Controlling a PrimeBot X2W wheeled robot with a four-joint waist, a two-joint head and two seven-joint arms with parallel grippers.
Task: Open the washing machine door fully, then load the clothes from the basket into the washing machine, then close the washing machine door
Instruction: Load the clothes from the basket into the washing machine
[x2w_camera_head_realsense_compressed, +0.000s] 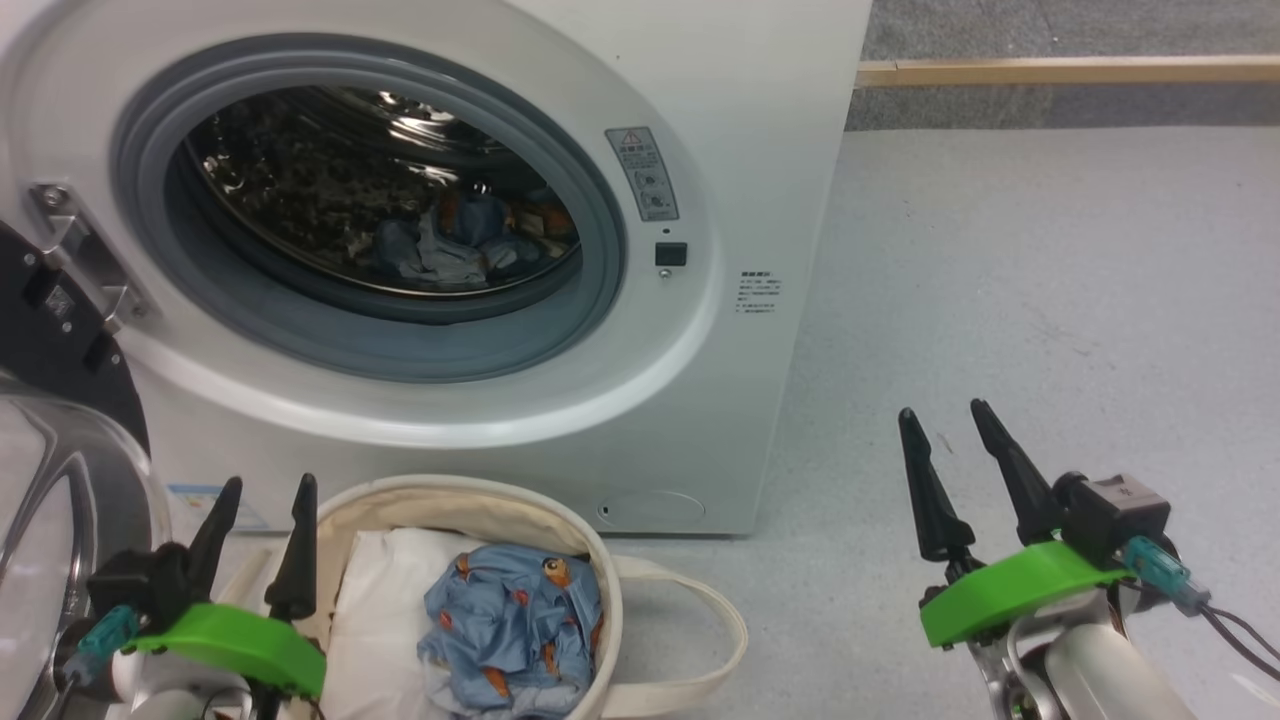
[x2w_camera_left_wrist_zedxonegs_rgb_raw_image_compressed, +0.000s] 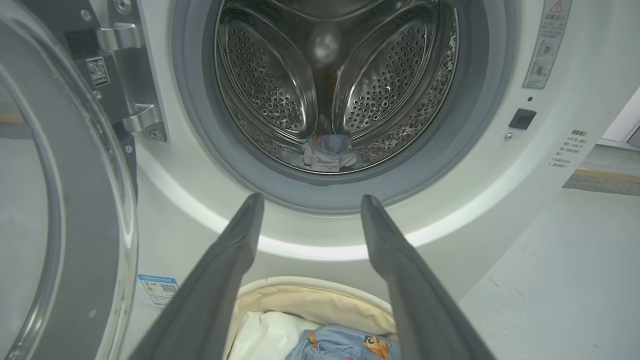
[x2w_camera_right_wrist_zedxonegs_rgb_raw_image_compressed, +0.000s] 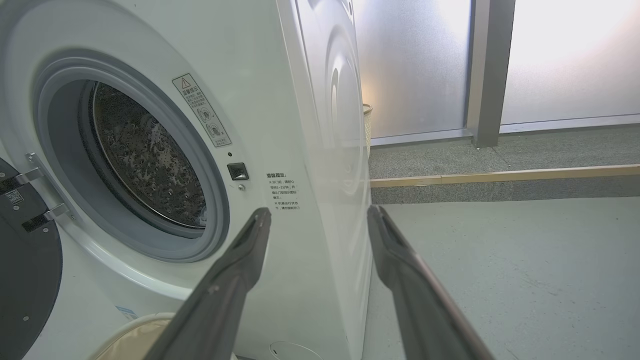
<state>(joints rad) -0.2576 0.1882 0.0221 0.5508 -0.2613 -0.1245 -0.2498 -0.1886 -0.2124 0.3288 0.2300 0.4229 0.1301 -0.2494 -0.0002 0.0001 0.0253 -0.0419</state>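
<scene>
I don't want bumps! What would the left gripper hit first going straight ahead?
Probably the lower lip of the grey rubber ring on the washing machine, where the left gripper aims. Depth is unclear; it may enter the drum.

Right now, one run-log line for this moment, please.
washing machine door open; garment in drum; blue garment in basket; left gripper open; right gripper open

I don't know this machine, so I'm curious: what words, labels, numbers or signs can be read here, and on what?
"温馨提示:" heads a small printed note on the big white front-loading washing machine; lines beneath too small to read.
Grey warning sticker with red triangle sign, right of the drum opening: text too small.
Small QR code sticker beside the silver door hinge: no words.
Small blue label low on the machine's front: blurred.
</scene>
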